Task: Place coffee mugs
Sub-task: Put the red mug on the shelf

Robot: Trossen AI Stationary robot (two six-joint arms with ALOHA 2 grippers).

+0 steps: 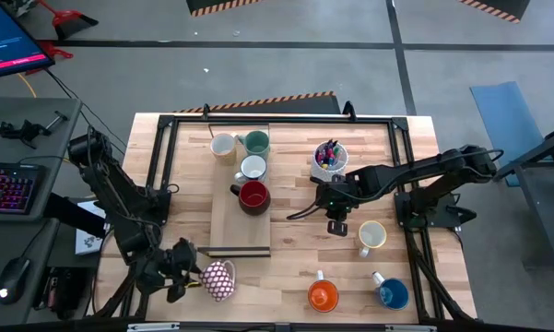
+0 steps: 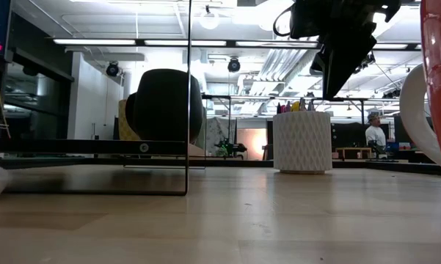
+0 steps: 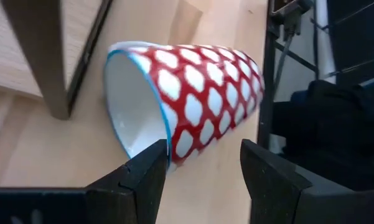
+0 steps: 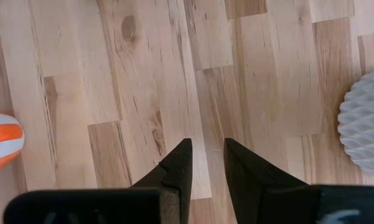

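A red mug with a white lattice pattern [image 1: 219, 280] [image 3: 199, 93] lies on its side on the table near the front left, just off the wooden board [image 1: 240, 226]. My left gripper [image 1: 192, 274] [image 3: 202, 155] is open at its mouth end, one finger by the blue rim and the other beside the outer wall. Cream [image 1: 223, 146], teal [image 1: 256, 142], white [image 1: 253, 167] and dark red [image 1: 253, 196] mugs stand on the board. Cream [image 1: 371, 236], orange [image 1: 323, 295] and blue [image 1: 392, 294] mugs sit at the front right. My right gripper [image 1: 336, 224] [image 4: 206, 149] hangs over bare wood, slightly open, holding nothing. My left gripper comes slanting down at the lying mug's mouth end. One finger [image 3: 150, 168] stands in front of the rim's lowest part [image 3: 168, 146], and the other finger stands clear of the wall. Whether the first finger touches the rim, I cannot tell.
A white textured cup of coloured pens [image 1: 330, 159] [image 2: 302, 141] stands behind the right gripper. A black metal frame [image 1: 170, 124] runs around the table's edges, and a post of the board's rack stands close to the lying mug. Bare wood lies at the table's middle front.
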